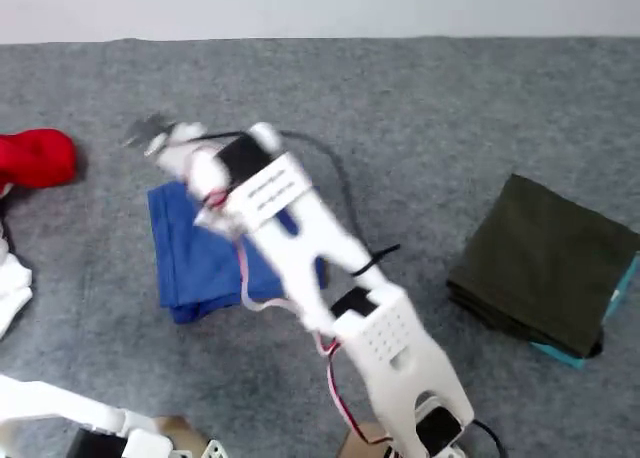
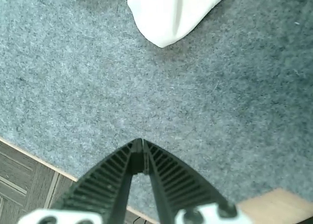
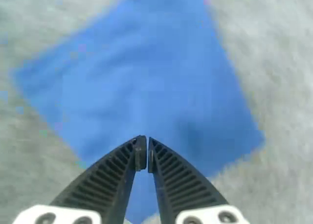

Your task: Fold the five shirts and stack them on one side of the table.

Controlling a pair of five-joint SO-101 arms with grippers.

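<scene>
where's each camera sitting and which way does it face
High view: fixed above the table, looking down; the right arm stretches over the blue shirt.
Left wrist view: on the left wrist, facing down at the table and white shirt; the shut left pincer shows.
Right wrist view: on the right wrist, facing down at the blue shirt; the shut right pincer shows.
Shared: the high and right wrist views both show the blue shirt.

blue shirt (image 1: 195, 263): folded, centre | olive shirt (image 1: 545, 263): folded, right, apparently atop teal shirt (image 1: 566, 354) | red shirt (image 1: 38, 158), white shirt (image 1: 12, 283): left edge
</scene>
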